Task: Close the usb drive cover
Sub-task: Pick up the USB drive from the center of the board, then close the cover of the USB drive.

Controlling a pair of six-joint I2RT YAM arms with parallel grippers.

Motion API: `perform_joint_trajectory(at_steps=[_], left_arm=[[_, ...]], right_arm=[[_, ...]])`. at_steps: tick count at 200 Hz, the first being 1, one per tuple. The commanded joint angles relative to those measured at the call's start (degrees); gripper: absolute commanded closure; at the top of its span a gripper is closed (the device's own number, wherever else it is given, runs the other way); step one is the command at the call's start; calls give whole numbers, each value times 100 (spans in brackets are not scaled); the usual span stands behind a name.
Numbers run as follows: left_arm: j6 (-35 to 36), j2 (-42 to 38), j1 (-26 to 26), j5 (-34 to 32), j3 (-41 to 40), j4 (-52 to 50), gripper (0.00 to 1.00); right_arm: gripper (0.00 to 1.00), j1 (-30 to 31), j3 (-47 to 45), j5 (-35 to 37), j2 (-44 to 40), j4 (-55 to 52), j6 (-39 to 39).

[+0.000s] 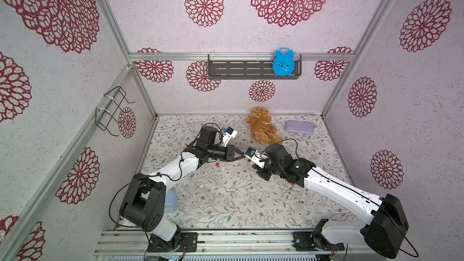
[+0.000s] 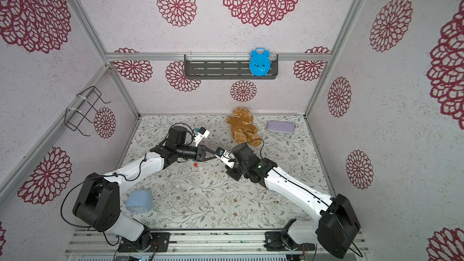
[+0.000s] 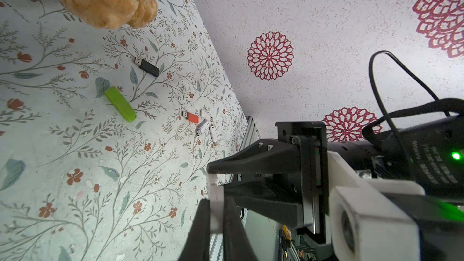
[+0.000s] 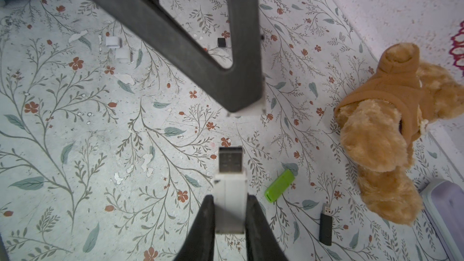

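Observation:
My right gripper (image 4: 229, 197) is shut on a white usb drive (image 4: 229, 189), held above the floral table. Its metal plug (image 4: 230, 159) is bare and points at my left gripper. My left gripper (image 3: 216, 199) is shut on the small white cover (image 3: 216, 212). In the right wrist view the cover's edge (image 4: 247, 114) peeks out under the left fingertips (image 4: 238, 91), a short gap from the plug. In both top views the two grippers meet tip to tip over the middle of the table, the left gripper (image 1: 242, 156) against the right wrist camera (image 1: 251, 152).
A brown teddy bear (image 1: 262, 125) and a purple case (image 1: 300, 126) lie at the back. Loose on the table are a green drive (image 4: 280, 185), a black drive (image 4: 325, 225), a red drive (image 3: 192, 117) and white caps (image 4: 118, 48). A light blue cup (image 2: 139, 200) lies near the left arm's base.

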Motion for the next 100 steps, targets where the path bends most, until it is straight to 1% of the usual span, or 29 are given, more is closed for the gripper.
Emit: perform_joint_trajectory(at_steps=[1,100], left_arm=[[146,77,-53,134,107,-138,90],[163,192,-114,153,208,-171,90]], right_arm=[[78,57,168,130,-16,182,-59],[78,143,286,86,10,411,-26]])
